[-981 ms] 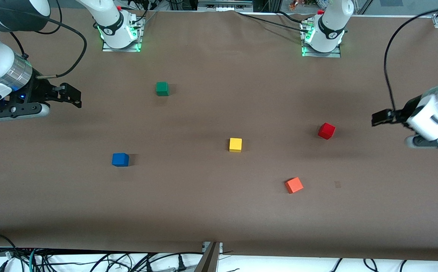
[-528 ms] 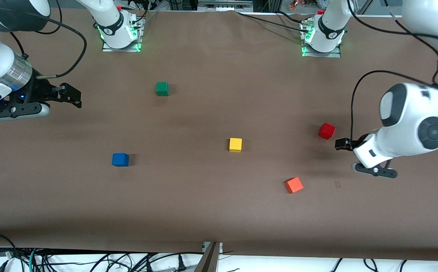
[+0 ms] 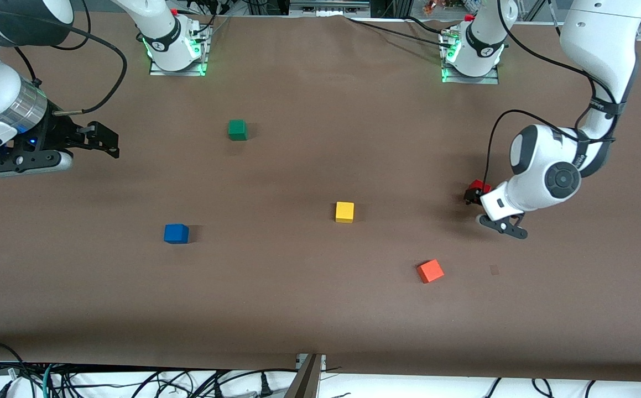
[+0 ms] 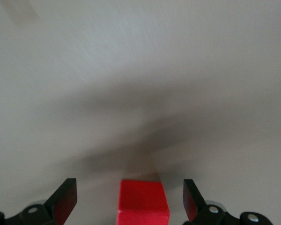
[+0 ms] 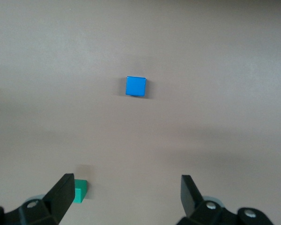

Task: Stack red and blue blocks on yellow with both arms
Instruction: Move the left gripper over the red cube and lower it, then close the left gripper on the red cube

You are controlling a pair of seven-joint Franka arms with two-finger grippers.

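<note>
Red cube [image 4: 144,200] sits square between the left pincer's [image 3: 472,193] spread fingers [image 4: 65,198], low over the tabletop [image 3: 298,309] at the left arm's end, lined up to close, I'd say, though nothing grips yet. From the front the arm hides most of that cube. Yellow [image 3: 344,211] waits mid-table, bare on top. Blue [image 3: 176,233] lies toward the right arm's end, where the right pincer [image 3: 107,142] hangs wide open and waiting, its wrist camera looking down on blue, green cube [image 5: 79,191] half cut off.
</note>
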